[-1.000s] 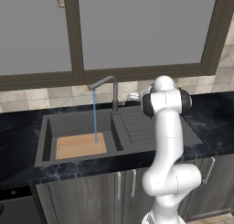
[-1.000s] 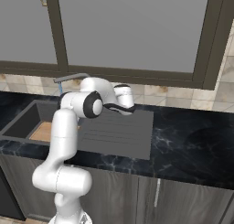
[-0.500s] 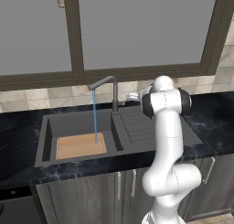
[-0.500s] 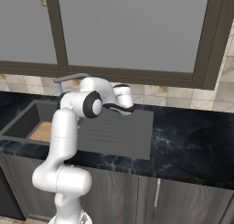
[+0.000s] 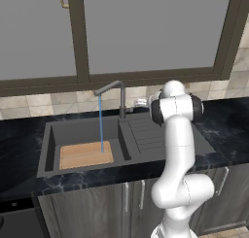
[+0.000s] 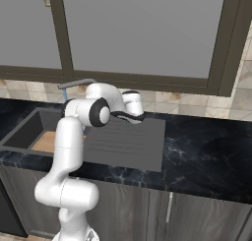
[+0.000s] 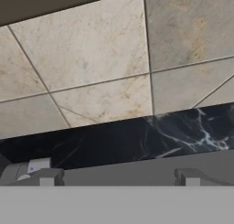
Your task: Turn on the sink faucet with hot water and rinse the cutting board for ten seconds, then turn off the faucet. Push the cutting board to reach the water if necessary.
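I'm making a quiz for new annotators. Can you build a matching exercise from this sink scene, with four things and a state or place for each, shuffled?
Things:
1. water
2. cutting board
3. sink faucet
4. drainboard

Descriptions:
A. tan, lying flat on the basin floor
B. ribbed, right of the basin
C. thin blue stream falling from the spout
D. dark post standing at the back rim of the sink

Pairs: 1-C, 2-A, 3-D, 4-B
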